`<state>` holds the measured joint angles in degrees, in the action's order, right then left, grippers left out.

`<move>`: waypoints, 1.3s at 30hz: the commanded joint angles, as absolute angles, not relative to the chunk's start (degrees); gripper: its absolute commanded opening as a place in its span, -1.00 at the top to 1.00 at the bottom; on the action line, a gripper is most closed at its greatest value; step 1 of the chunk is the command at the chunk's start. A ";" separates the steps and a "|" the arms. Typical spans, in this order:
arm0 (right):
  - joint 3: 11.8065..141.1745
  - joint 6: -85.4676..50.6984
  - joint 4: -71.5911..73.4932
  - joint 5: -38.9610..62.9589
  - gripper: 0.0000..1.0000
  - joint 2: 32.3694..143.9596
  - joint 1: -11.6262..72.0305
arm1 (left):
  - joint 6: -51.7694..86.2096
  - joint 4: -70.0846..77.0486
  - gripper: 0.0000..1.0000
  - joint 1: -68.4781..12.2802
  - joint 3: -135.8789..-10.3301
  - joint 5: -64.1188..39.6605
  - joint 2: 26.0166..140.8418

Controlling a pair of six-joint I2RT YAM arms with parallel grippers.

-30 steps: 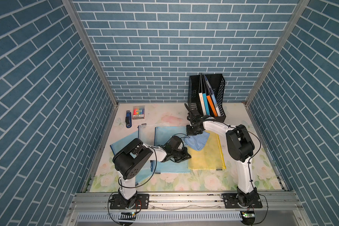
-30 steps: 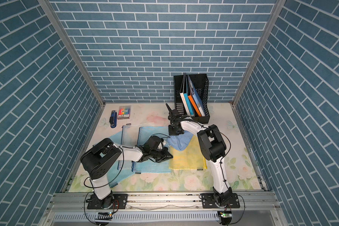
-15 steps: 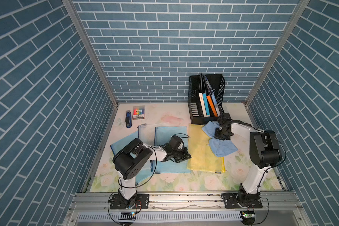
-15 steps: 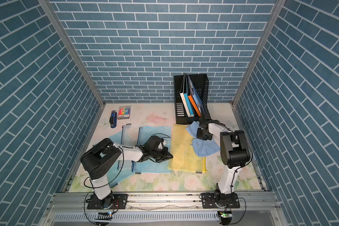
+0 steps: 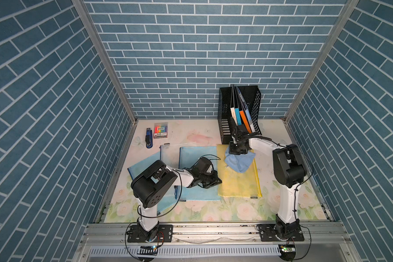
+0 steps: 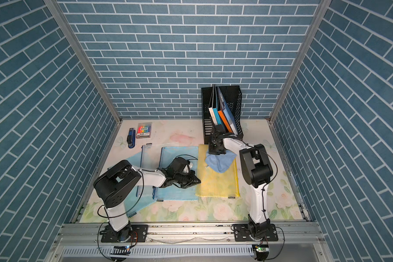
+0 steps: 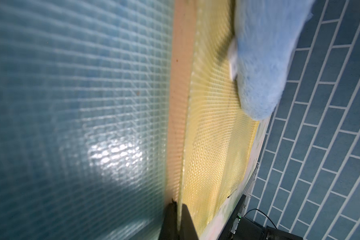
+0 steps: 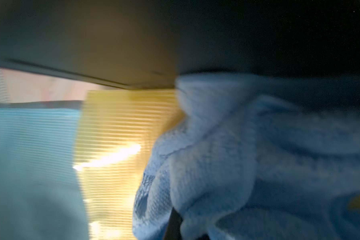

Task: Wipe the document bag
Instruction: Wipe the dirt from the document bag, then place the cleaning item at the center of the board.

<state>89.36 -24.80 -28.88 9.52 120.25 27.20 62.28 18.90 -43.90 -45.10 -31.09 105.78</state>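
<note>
**Only one edge is pinned: where this wipe could slip**

Flat on the table [image 5: 304, 199] lies the yellow document bag [image 5: 238, 181]. One long side is just beside the blue mesh bags [image 5: 191, 158], and its far end is close to the black file rack [image 5: 238, 113]. The cloth [image 5: 239, 162] rests on the bag's far half, gathered up into the right gripper [image 5: 236, 150], whose jaws are closed on the bunched fabric. The left gripper [image 7: 178, 216] is clamped on the bag's edge nearest the blue bags. In the left wrist view the thin yellow rim sits nipped between its two tips.

That single pinch looks like the weak spot. The bag looks thin and slick, so a stroke dragged away from the clamp could swing it around that point or pull the rim free. A stroke pushed toward the clamp could buckle the sheet instead of cleaning it.

The cloth is held only by a bunch, with a loose tail. It may fold under itself and wipe with a small patch, or work out of the jaws under heavy pressure.

Further out, the right wrist is near the file rack, so a wide pass at the far end risks knocking it. A pass across the pinned edge risks running into the left gripper or riding onto the blue bags.
</note>
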 commanded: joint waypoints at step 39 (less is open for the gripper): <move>70.87 -15.24 -42.69 -1.14 1.00 88.74 -5.93 | 62.23 17.40 1.00 -43.86 -44.12 -27.95 104.77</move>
<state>67.37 -18.70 -39.22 0.69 88.88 -3.42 63.51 19.33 -44.23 -45.08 -29.67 105.73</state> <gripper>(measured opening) 0.073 0.046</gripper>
